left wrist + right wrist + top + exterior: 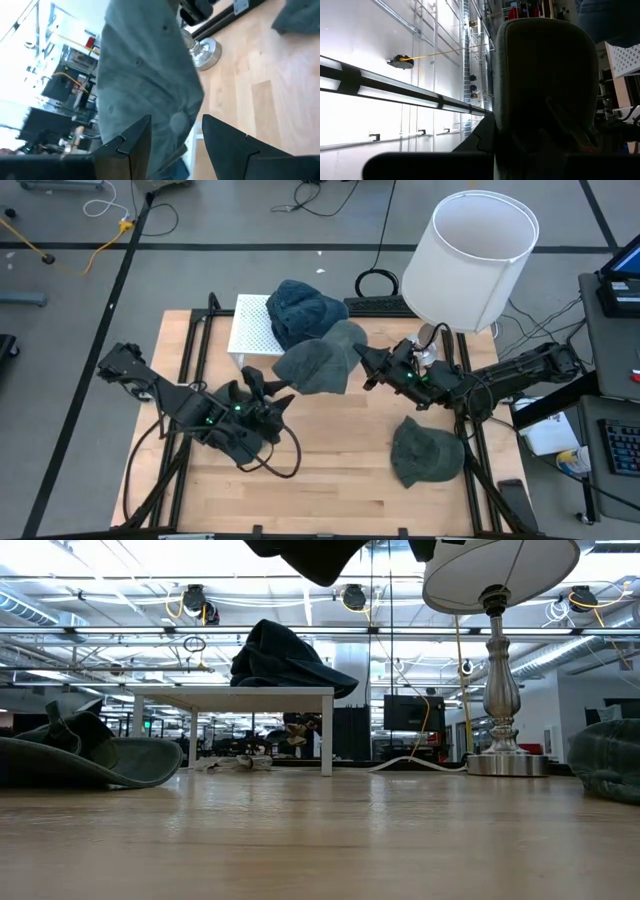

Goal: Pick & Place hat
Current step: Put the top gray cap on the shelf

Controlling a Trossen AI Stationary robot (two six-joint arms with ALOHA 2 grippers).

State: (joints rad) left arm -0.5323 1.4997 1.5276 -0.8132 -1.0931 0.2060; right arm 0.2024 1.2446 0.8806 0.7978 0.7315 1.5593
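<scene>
A grey cap (pixel 312 366) is lifted above the table's middle between both grippers; its dark underside (pixel 310 555) shows at the low view's top. My left gripper (pixel 268 392) is at its near-left side, part open at the crown. My right gripper (pixel 364 366) is at its right side, by the brim (pixel 347 338), shut on it. A dark blue hat (pixel 303 308) lies on a small white stand (pixel 250 332). A grey-green cap (pixel 425 452) lies on the table near right. The low view shows one more hat (pixel 80 755) flat on the table at the left. My left gripper is part open at the grey cap's crown cloth (pixel 165 135), close to the top button (pixel 177 120), not yet holding it. It comes from the near left, slanting slightly downward. The cap is lifted clear of the table. My right gripper meets the cap at the base of its brim (pixel 545 130), coming level from the table's right. The brim stands stiffly out ahead of the gripper and hides the fingers, so the kind of hold cannot be told. The cap hangs clear of the table.
A lamp with a white shade (pixel 470 258) stands on its metal foot (pixel 503 762) at the far right, close behind my right arm. The white stand sits far left of centre. Bare wood lies in the near middle (pixel 330 470). Cables run beyond the table's far edge.
</scene>
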